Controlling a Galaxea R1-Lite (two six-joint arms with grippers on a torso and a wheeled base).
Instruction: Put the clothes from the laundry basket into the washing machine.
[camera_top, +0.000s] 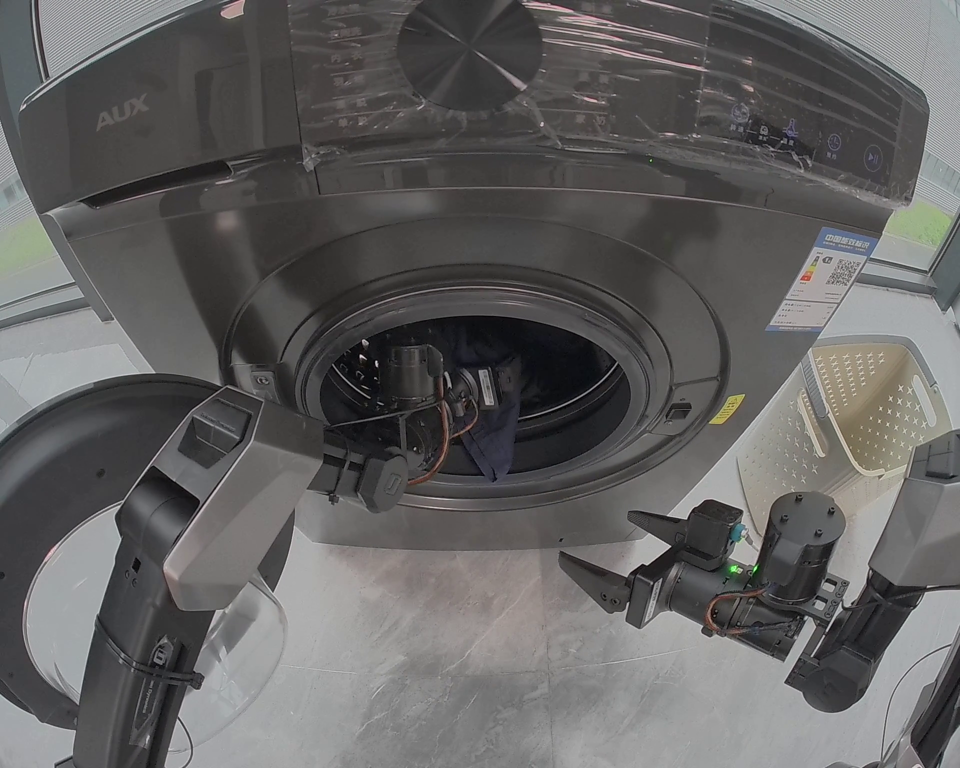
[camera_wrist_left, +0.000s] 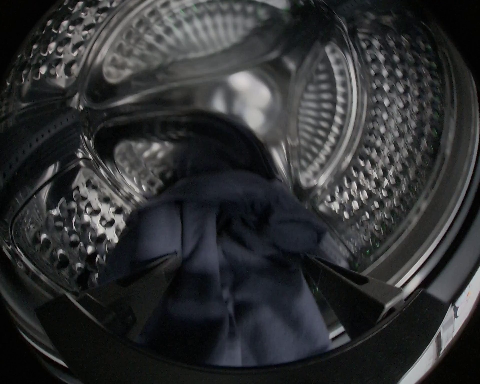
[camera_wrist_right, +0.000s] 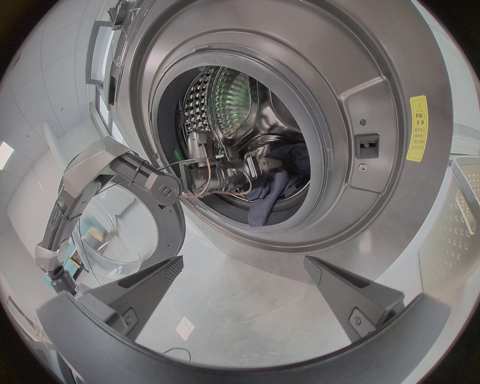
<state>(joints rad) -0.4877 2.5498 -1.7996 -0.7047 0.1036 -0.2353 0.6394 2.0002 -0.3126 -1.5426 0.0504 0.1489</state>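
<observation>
Crumpled navy cloth (camera_wrist_left: 260, 220) lies between the left gripper's (camera_wrist_left: 241, 259) spread fingers, its tail overhanging the grey washing machine's (camera_wrist_right: 400, 75) rim; the right gripper's (camera_top: 598, 538) fingers gape empty.

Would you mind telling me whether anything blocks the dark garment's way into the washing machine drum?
Nothing visible does: the door stands open, and the dark garment lies mostly inside the drum at the left gripper, one fold draped over the lower rim.
</observation>
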